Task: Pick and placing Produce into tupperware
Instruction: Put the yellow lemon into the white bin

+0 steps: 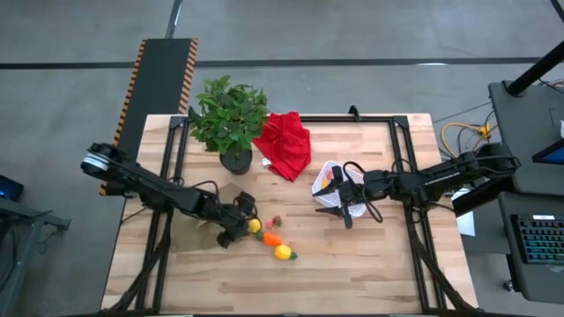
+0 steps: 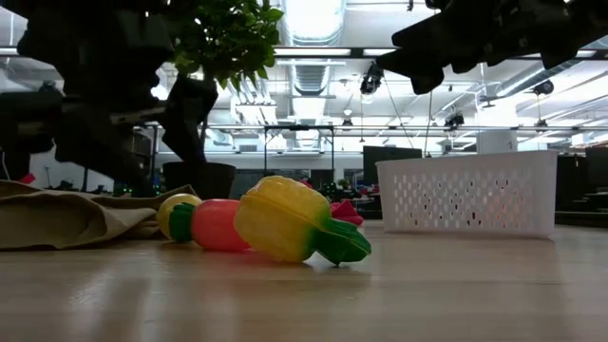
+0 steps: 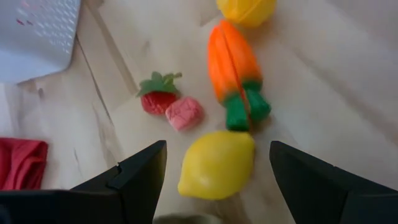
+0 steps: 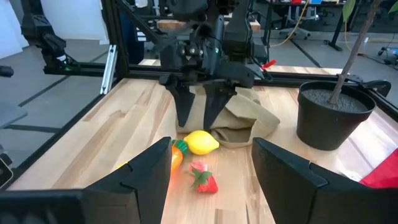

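On the worktop point(image 1: 352, 273): left claw point(image 1: 240, 224) spread wide, empty, straddling lemon point(image 3: 217, 164); right claw point(image 1: 339, 210) open, empty, above tupperware point(image 1: 328, 173).

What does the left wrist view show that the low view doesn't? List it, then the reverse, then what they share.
Only the left wrist view: the strawberry, the pink piece and the left tool's open fingers around the lemon.
Only the low view: the potted plant, the tan cloth and the room behind.
Both: the lemon, the carrot, the white tupperware.
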Available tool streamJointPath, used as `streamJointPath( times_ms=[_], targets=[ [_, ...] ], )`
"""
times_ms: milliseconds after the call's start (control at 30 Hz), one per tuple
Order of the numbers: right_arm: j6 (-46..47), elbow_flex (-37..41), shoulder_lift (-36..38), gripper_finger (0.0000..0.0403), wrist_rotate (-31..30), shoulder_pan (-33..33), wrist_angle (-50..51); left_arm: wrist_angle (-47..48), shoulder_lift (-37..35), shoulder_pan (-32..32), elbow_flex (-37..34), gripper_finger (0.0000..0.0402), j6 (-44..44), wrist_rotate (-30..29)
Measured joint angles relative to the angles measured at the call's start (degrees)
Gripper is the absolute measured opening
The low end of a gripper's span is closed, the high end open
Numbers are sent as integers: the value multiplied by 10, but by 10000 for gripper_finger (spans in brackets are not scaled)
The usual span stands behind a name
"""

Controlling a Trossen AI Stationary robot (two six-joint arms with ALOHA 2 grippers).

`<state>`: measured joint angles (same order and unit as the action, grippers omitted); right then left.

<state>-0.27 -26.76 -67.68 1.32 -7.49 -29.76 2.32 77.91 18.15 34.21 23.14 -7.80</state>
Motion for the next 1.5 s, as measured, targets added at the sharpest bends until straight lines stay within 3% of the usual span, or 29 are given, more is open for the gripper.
streamJointPath(
  times_ms=[233,400,667,1233,1500],
  targets=[
    [1,0,0,215,0,0,11,27,39,0,31,275,-14,-27],
    [1,0,0,215,0,0,11,109,71,1,85,309,-31,-33],
    [1,0,0,215,0,0,12,134,105,4,113,347,-17,-34],
    [0,0,0,215,0,0,13,128,141,3,114,347,2,-35],
    [0,0,0,215,0,0,13,122,141,-1,113,299,5,-32]
  ],
)
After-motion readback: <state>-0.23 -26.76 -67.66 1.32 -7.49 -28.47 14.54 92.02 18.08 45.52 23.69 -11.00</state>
